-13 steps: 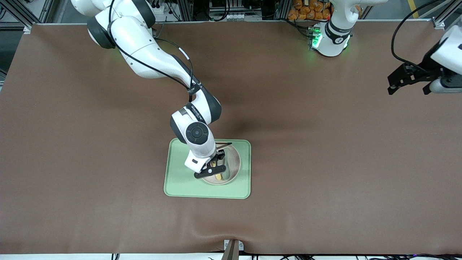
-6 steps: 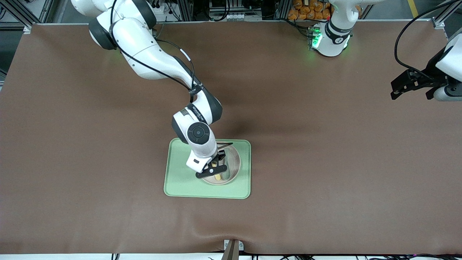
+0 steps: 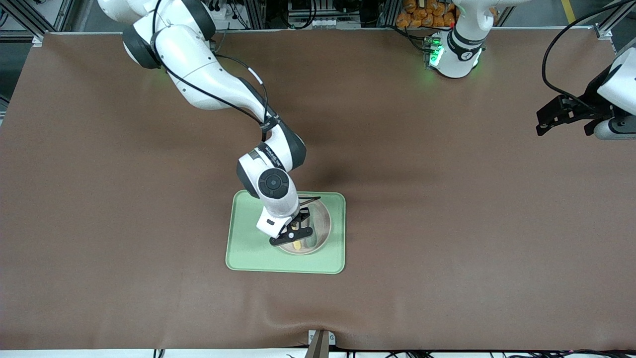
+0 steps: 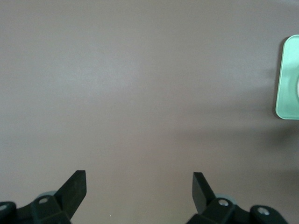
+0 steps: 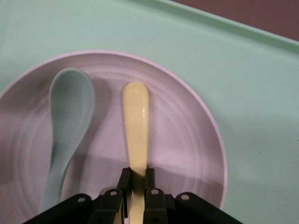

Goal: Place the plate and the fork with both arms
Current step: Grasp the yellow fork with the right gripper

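We find the right gripper (image 3: 296,229) lowered over the plate (image 3: 320,219), its fingers pinched on the handle of the fork (image 5: 136,126). In the right wrist view the two black fingertips (image 5: 124,179) press against either side of the pale yellow handle, and the free end of the fork extends over the plate's ridged inner surface. We cannot tell whether that end touches the plate or hangs just above it. A grey-green spoon (image 5: 67,126) lies in the plate beside the fork, close to it but apart, with its bowl on the plate's floor. The plate is round, off-white and speckled, and it sits on the pale green tray (image 3: 248,248), at the end of the tray toward the left arm's side of the table. The tray rests on the brown table cover (image 3: 447,223), near the middle of the table. The left gripper (image 3: 564,117) hangs above the cover near the left arm's end of the table, well apart from the tray, and that arm waits. In the left wrist view its fingers (image 4: 74,186) stand spread wide with nothing between them, and a corner of the tray shows at the edge of that view.
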